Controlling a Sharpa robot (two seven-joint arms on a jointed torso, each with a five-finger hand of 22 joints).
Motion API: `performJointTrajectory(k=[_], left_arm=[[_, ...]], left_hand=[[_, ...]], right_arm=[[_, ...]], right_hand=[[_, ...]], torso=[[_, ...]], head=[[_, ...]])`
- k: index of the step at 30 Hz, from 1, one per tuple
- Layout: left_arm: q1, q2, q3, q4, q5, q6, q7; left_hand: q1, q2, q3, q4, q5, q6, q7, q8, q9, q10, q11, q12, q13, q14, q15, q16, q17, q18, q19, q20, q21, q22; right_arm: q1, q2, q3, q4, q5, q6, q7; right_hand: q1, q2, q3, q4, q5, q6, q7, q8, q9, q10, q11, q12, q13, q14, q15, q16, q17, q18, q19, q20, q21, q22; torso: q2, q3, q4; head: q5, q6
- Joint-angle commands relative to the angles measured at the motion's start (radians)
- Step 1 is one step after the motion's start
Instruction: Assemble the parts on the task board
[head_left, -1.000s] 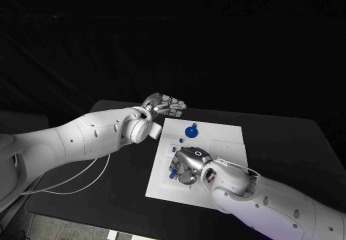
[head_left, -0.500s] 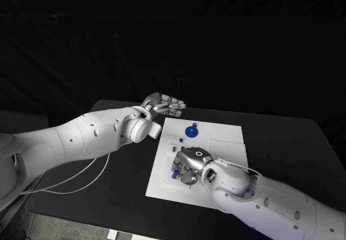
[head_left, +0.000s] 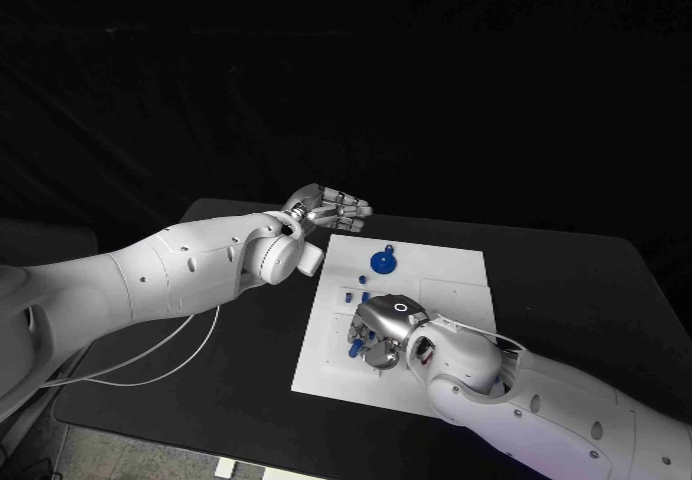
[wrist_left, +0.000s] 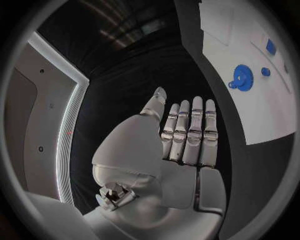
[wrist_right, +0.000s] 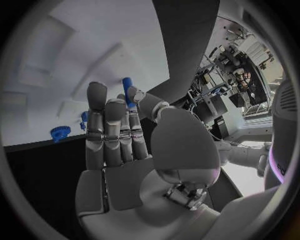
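The white task board (head_left: 440, 290) lies in the middle of the black table. A blue gear (head_left: 382, 263) stands near its far edge, with three small blue parts (head_left: 359, 278) just in front of it. My right hand (head_left: 384, 334) hovers low over the board's left half. It pinches a small blue peg (wrist_right: 127, 88) between thumb and a finger, with the other fingers curled. The peg (head_left: 356, 347) shows at the hand's left side. My left hand (head_left: 329, 208) hangs above the board's far left corner, fingers straight and together, holding nothing. The gear (wrist_left: 240, 76) lies beyond its fingertips.
A white cable (head_left: 152, 360) runs across the table under my left arm. Bare black table (head_left: 577, 290) lies to the right of the board. The board's near strip (head_left: 339, 385) carries nothing.
My right hand has edged slightly to the right over the board, carrying the peg with it. The left hand has not moved.
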Motion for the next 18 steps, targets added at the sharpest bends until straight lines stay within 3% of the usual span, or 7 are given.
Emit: performJointTrajectory(k=[1,10,18], left_arm=[[0.001,0.002,0.001,0.002,0.005,0.011,0.009],[0.001,0.002,0.001,0.002,0.005,0.012,0.009],[0.001,0.002,0.001,0.002,0.005,0.013,0.014]], left_hand=[[-0.002,0.006,-0.006,-0.001,-0.006,-0.005,0.003,0.001,0.0,-0.009,-0.002,-0.002,0.001,-0.007,0.003,-0.002,-0.001,-0.003,-0.002,-0.001,0.004,-0.001],[-0.002,0.006,-0.006,-0.001,-0.006,-0.005,0.003,0.001,0.0,-0.009,-0.002,-0.002,0.001,-0.007,0.003,-0.002,-0.001,-0.003,-0.002,-0.001,0.004,-0.001],[-0.002,0.004,-0.006,0.001,-0.006,-0.005,0.003,0.001,0.0,-0.009,-0.001,-0.002,0.001,-0.009,0.004,-0.003,-0.001,-0.002,-0.002,0.0,0.004,-0.001]], right_arm=[[-0.001,0.0,0.0,0.0,-0.017,0.023,-0.007],[-0.002,0.006,-0.001,-0.006,-0.042,0.024,-0.011],[-0.002,0.017,-0.012,-0.009,-0.067,0.017,-0.01]], right_hand=[[-0.003,0.01,0.005,-0.001,0.002,0.007,-0.001,0.005,0.002,0.004,0.001,0.006,0.001,-0.001,-0.004,-0.001,0.001,0.02,0.03,-0.008,-0.005,0.002],[-0.003,0.01,0.005,-0.001,0.002,0.007,-0.001,0.005,0.002,0.004,0.001,0.006,0.001,-0.001,-0.004,-0.001,0.001,0.02,0.03,-0.008,-0.005,0.002],[-0.003,0.009,0.008,-0.003,0.002,0.008,-0.002,0.005,0.002,0.005,0.001,0.006,0.001,-0.001,-0.004,-0.001,0.002,0.02,0.03,-0.008,-0.006,0.007]], torso=[[0.0,-0.0003,0.0007],[0.0,0.0001,0.0004],[0.0,0.0001,0.0005]], head=[[0.0,0.0],[-0.001,0.001],[0.0,-0.001]])
